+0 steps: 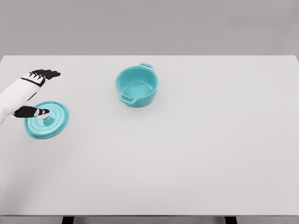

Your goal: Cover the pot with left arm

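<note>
While the lid (46,120) lies flat on the bench (196,154), nothing of the covering itself is done. Left robot hand (29,91) sits at the lid's far-left side, fingers (46,73) stretched out straight and pointing away past the lid, thumb (32,112) reaching down over the lid toward its knob (46,115). Fingers apart, not clamped on anything. Can't tell if the thumb touches the knob or just overlaps it from this angle.

Pot (137,86) stands upright, open and empty, well off to the hand's right and a bit farther from the robot than the lid. Two side handles visible. Clear bench between lid and pot.

Right arm is out of view.

Status, my read: approach stage, pre-grasp. Remaining: close on the knob, lift, carry right and slightly away from the robot to over the pot's mouth, lower, let go. So most of the task is ahead. Hand looks offset to the lid's left rather than centred over the knob, so it likely needs repositioning before a pinch holds.
</note>
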